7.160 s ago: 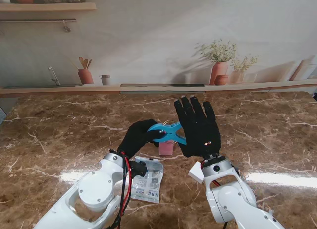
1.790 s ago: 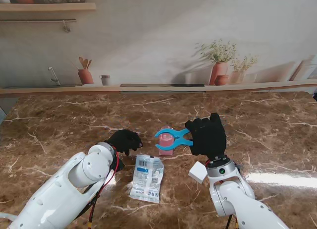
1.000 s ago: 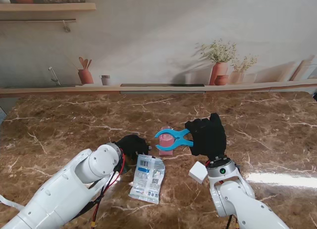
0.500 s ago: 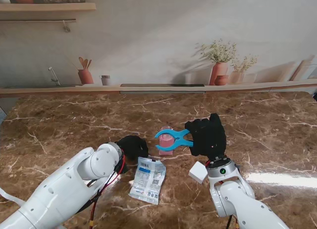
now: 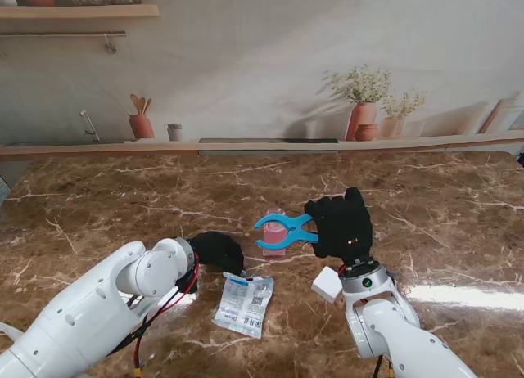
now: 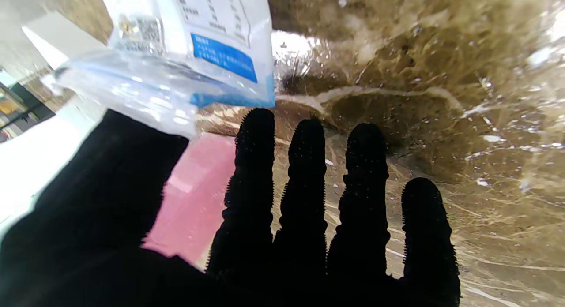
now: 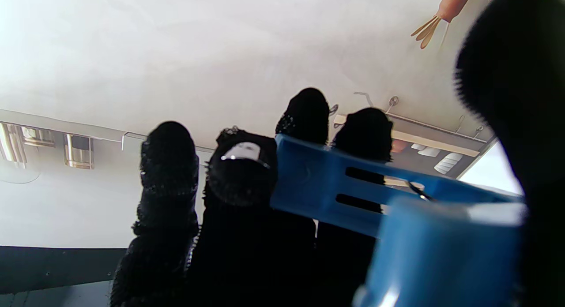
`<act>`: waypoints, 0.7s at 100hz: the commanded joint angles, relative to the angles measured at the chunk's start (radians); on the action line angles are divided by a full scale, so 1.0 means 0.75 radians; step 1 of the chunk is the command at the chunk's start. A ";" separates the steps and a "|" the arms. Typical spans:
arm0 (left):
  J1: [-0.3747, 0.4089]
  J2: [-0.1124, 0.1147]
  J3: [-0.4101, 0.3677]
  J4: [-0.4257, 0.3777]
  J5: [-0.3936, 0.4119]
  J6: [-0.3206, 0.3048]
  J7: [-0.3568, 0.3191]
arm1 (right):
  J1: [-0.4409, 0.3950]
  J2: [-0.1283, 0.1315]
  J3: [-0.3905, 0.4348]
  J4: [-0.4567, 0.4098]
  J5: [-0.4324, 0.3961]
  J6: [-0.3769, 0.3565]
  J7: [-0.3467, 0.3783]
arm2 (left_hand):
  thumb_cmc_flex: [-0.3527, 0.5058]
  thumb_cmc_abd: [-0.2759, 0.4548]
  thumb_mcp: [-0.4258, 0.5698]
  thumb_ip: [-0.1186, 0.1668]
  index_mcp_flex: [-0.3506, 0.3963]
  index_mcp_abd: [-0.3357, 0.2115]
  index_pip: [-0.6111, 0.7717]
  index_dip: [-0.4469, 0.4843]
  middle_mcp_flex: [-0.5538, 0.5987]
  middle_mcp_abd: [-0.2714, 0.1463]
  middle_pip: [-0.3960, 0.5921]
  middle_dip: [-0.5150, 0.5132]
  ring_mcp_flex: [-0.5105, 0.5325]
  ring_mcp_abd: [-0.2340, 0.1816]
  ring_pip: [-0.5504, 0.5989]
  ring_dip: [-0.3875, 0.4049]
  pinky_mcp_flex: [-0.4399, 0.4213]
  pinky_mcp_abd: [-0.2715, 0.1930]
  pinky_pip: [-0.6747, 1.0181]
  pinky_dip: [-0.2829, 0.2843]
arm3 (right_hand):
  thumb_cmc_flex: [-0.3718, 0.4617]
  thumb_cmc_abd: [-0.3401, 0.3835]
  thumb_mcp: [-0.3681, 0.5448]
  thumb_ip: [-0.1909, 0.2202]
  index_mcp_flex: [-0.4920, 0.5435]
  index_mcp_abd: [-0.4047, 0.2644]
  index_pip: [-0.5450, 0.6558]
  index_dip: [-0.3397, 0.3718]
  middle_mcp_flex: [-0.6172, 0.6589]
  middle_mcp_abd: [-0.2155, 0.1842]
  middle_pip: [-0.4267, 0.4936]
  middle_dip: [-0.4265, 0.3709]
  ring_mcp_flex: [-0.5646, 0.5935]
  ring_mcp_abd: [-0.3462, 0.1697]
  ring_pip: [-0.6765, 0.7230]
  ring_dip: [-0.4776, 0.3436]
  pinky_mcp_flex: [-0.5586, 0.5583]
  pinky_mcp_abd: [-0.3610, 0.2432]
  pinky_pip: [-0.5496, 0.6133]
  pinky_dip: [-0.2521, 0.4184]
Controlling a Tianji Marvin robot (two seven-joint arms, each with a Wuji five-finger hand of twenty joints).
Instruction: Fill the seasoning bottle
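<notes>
Stand view first: right hand (image 5: 342,224) is gripping a blue clip (image 5: 282,229) whose open jaws are sitting in front of the pink seasoning bottle (image 5: 275,235) at mid-worktop (image 5: 98,206), while the left hand (image 5: 217,249) is hovering at the bottle's 8 o'clock, touching the top corner of the seasoning packet (image 5: 244,303). Left wrist view is showing four fingers (image 6: 304,183) spread, holding nothing, with the packet edge beside the thumb. Right wrist view is showing fingers (image 7: 167,166) curled around the clip's handles.
</notes>
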 commanded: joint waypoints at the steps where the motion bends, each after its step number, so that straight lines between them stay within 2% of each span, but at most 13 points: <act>1: 0.022 0.012 0.020 0.006 0.006 -0.005 -0.021 | -0.003 -0.003 -0.002 0.008 0.005 0.004 0.012 | -0.044 -0.024 -0.059 0.042 -0.037 0.010 -0.030 0.010 -0.049 -0.008 -0.036 -0.017 -0.069 0.010 -0.174 -0.077 -0.053 -0.018 -0.048 0.017 | 0.180 0.219 0.119 0.058 0.325 -0.288 0.683 0.186 0.272 -0.163 0.878 0.118 0.008 -0.134 -0.031 0.032 -0.016 0.013 -0.018 0.042; 17: 0.018 0.031 0.058 0.005 0.081 -0.064 -0.051 | -0.002 -0.004 -0.004 0.010 0.006 0.006 0.010 | -0.050 -0.046 -0.086 0.056 -0.099 0.034 -0.072 0.008 -0.128 -0.022 -0.040 0.006 -0.128 -0.007 -0.213 -0.076 -0.085 -0.035 -0.115 0.016 | 0.179 0.223 0.117 0.058 0.324 -0.288 0.683 0.188 0.271 -0.164 0.876 0.120 0.006 -0.135 -0.035 0.030 -0.016 0.013 -0.018 0.043; 32: 0.018 0.040 0.095 0.015 0.115 -0.105 -0.058 | -0.002 -0.006 -0.005 0.013 0.010 0.012 0.005 | -0.047 -0.061 -0.078 0.060 -0.130 0.032 0.017 0.096 -0.187 -0.028 -0.048 0.035 -0.177 -0.018 -0.236 -0.061 -0.103 -0.054 -0.149 0.030 | 0.181 0.226 0.115 0.059 0.323 -0.288 0.682 0.190 0.270 -0.165 0.873 0.122 0.004 -0.135 -0.037 0.029 -0.017 0.012 -0.020 0.043; 56: 0.002 0.056 0.165 0.038 0.145 -0.163 -0.081 | 0.002 -0.006 -0.009 0.017 0.012 0.015 0.000 | -0.031 -0.104 0.067 0.052 -0.155 0.062 0.210 0.306 -0.268 -0.011 -0.057 0.061 -0.266 -0.026 -0.266 -0.051 -0.146 -0.109 -0.197 0.043 | 0.180 0.231 0.112 0.059 0.319 -0.289 0.681 0.194 0.268 -0.166 0.869 0.125 0.002 -0.136 -0.041 0.027 -0.018 0.012 -0.021 0.043; 66: -0.018 0.062 0.208 0.057 0.156 -0.193 -0.090 | 0.004 -0.007 -0.009 0.020 0.015 0.019 -0.005 | -0.010 -0.139 0.178 0.043 -0.161 0.055 0.283 0.395 -0.280 -0.014 -0.051 0.068 -0.274 -0.032 -0.267 -0.053 -0.140 -0.127 -0.193 0.053 | 0.181 0.233 0.110 0.060 0.319 -0.289 0.681 0.195 0.267 -0.166 0.867 0.126 0.002 -0.136 -0.042 0.026 -0.018 0.011 -0.022 0.044; 69: -0.024 0.064 0.219 0.062 0.157 -0.198 -0.093 | 0.004 -0.008 -0.009 0.021 0.015 0.021 -0.006 | 0.005 -0.148 0.213 0.039 -0.157 0.057 0.320 0.429 -0.285 -0.016 -0.050 0.070 -0.281 -0.033 -0.268 -0.055 -0.143 -0.141 -0.193 0.053 | 0.181 0.236 0.110 0.060 0.319 -0.289 0.681 0.196 0.267 -0.166 0.867 0.126 0.001 -0.136 -0.043 0.026 -0.019 0.011 -0.022 0.044; 70: -0.026 0.064 0.222 0.063 0.157 -0.200 -0.093 | 0.004 -0.008 -0.009 0.021 0.016 0.021 -0.006 | 0.022 -0.154 0.214 0.020 -0.157 0.056 0.335 0.444 -0.288 -0.013 -0.050 0.071 -0.284 -0.033 -0.269 -0.055 -0.145 -0.146 -0.193 0.052 | 0.180 0.237 0.109 0.060 0.318 -0.289 0.681 0.196 0.266 -0.166 0.866 0.127 0.000 -0.136 -0.043 0.025 -0.019 0.011 -0.022 0.044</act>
